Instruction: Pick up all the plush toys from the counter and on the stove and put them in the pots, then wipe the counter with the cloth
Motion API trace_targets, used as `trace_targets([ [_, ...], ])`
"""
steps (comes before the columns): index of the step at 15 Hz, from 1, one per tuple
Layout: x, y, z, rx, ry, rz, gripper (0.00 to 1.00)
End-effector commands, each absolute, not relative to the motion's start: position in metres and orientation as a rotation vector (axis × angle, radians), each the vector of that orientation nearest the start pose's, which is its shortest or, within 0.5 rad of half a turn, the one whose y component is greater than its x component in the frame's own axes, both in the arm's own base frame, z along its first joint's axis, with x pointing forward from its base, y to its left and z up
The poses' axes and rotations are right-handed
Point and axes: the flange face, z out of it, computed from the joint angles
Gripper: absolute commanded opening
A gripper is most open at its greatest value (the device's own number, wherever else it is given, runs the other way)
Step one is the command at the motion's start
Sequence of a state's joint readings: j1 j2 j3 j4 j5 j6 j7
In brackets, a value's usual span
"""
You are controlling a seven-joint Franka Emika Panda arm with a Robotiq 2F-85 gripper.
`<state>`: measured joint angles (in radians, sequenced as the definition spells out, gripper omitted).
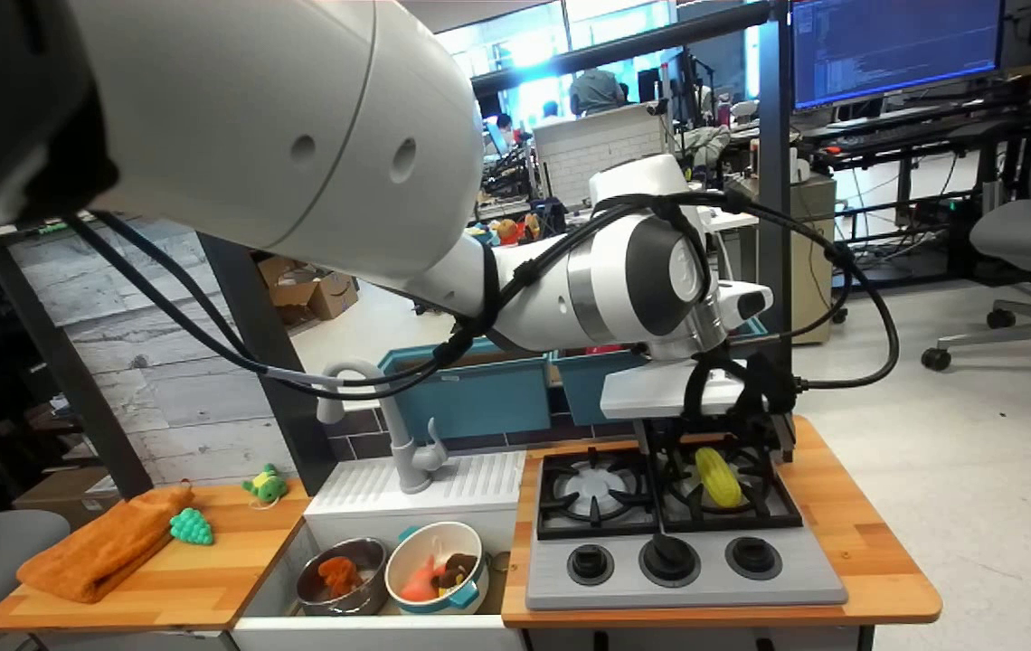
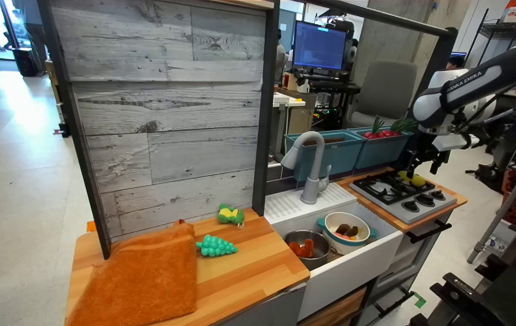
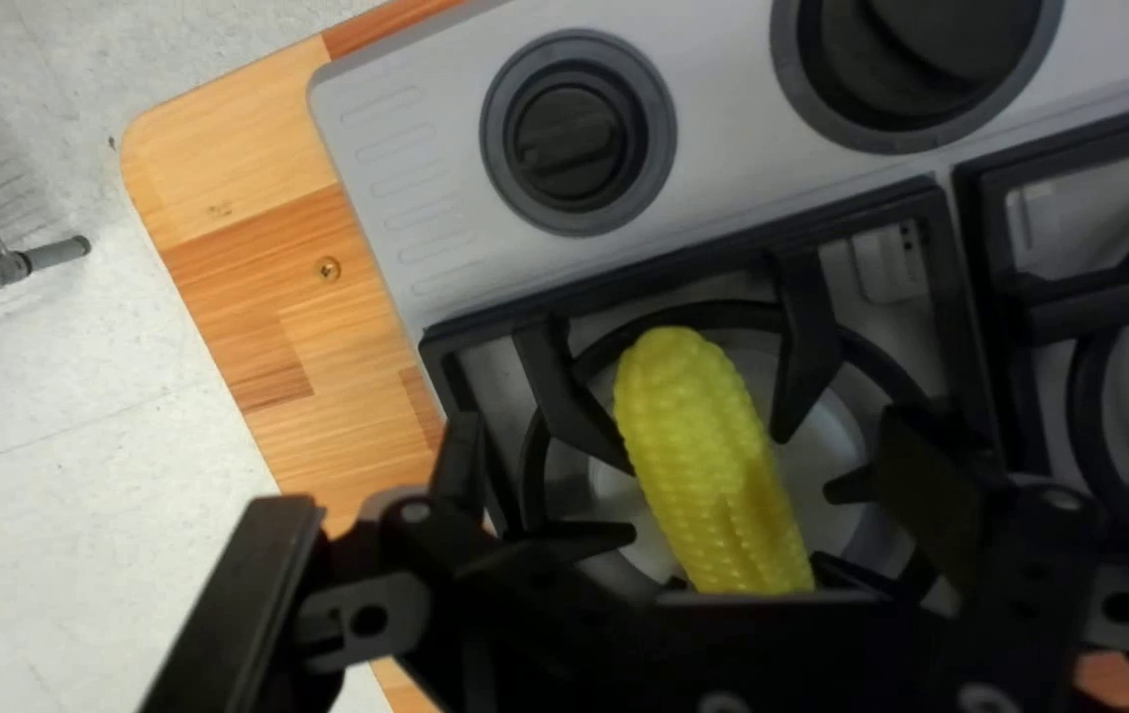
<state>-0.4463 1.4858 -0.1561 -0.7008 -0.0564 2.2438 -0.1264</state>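
A yellow corn toy lies on the stove's right burner; it also shows in the wrist view. My gripper is open above it, one finger on each side, apart from it. The gripper also shows in an exterior view. A teal bumpy toy and a green-yellow turtle toy lie on the wooden counter beside the folded orange cloth. A steel pot holds an orange-red toy. A white pot holds pink and brown toys. Both pots stand in the sink.
The grey stove has black raised grates and knobs. A grey faucet rises behind the sink. Teal planter boxes stand behind the sink and stove. A wood-look wall panel stands behind the counter.
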Motion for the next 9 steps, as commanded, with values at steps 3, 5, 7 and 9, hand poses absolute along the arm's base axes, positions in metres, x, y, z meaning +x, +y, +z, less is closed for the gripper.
trace_targets([
  [3,0.674,-0.3932,0.0336,-3.267,0.606,0.029,1.0],
  [5,0.6733,-0.3908,0.0269,-3.296,0.564,0.017,1.0],
  [7,0.6742,-0.3919,0.0289,-3.296,0.568,0.003,1.0],
  [9,0.6777,-0.3949,0.0348,-3.307,0.6,-0.054,1.0],
])
